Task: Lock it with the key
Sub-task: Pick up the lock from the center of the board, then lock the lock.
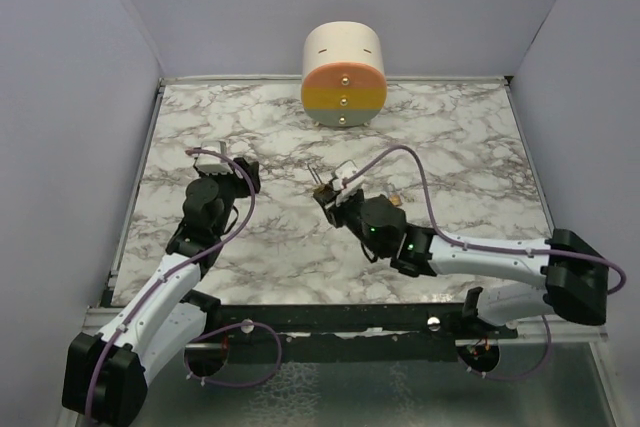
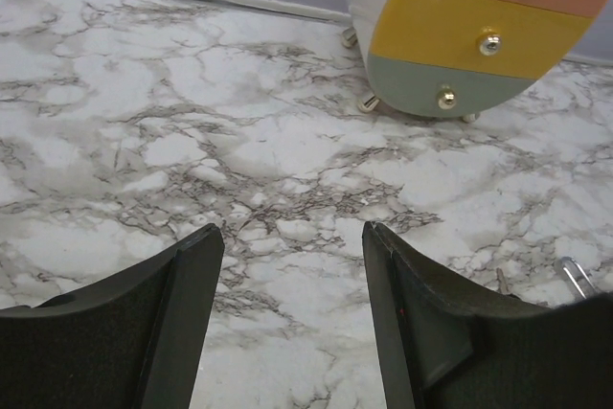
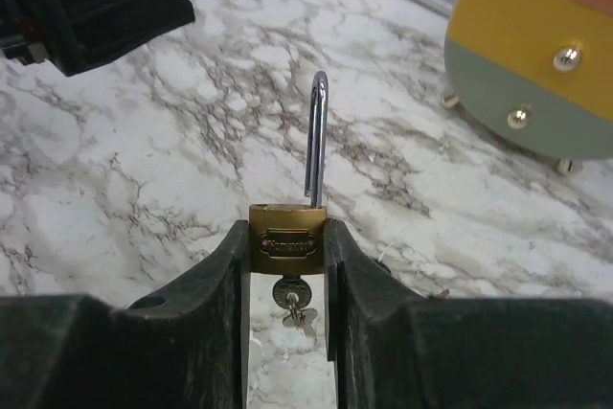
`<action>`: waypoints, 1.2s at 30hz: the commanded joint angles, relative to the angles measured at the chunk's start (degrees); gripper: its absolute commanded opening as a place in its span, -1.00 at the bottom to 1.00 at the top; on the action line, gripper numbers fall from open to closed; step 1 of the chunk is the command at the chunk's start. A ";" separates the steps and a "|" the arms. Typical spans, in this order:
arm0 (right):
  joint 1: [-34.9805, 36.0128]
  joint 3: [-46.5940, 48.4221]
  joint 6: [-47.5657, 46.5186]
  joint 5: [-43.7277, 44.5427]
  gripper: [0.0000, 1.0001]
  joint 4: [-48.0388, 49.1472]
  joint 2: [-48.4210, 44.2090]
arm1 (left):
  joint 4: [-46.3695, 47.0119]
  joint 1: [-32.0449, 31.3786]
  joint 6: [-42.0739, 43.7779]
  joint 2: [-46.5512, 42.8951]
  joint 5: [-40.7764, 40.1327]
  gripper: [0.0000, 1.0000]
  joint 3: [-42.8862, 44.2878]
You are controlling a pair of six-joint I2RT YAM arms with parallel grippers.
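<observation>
At the far left a pale lilac wall (image 1: 60, 97) closes in on the white-and-grey marbled tabletop (image 1: 450, 167), so the left arm has little room to swing outward. The left tool (image 1: 232, 169) hangs released and empty above bare marble, its jaws standing wide. Ahead of it, toward the middle, lies open surface up to the round cream drawer unit with orange, yellow and green fronts (image 1: 343, 72), which stands at the back edge. To the right of centre, the right tool (image 3: 287, 232) is clenched on the sides of a small brass padlock (image 3: 287, 241). The padlock's silver shackle (image 3: 318, 136) is raised and unlatched. The small silver metal key (image 3: 290, 294) hangs from the padlock's underside, apparently seated in the keyhole, low between the jaws. My worry is that the key is tiny and boxed in by those jaws. An approach from the left tool could bump the right tool, knock the key loose, or twist the padlock in its narrow grip. Pressing the shackle down could also make the padlock slip. Further right, beyond a small object lying near the right tool, the tabletop is open up to the right wall.
</observation>
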 commanded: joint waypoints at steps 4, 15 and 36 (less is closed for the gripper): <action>-14.60 -18.65 -2.83 -27.93 -0.99 24.03 -20.63 | 1.80 0.16 -0.65 0.68 12.31 0.26 4.55; -26.57 -22.69 2.09 -48.72 -0.99 25.02 -26.41 | 3.32 -1.80 -0.18 6.65 33.47 0.16 11.64; -37.57 -13.46 12.06 -89.15 -0.99 29.25 -18.34 | 10.99 -8.15 1.56 1.62 45.33 0.17 11.40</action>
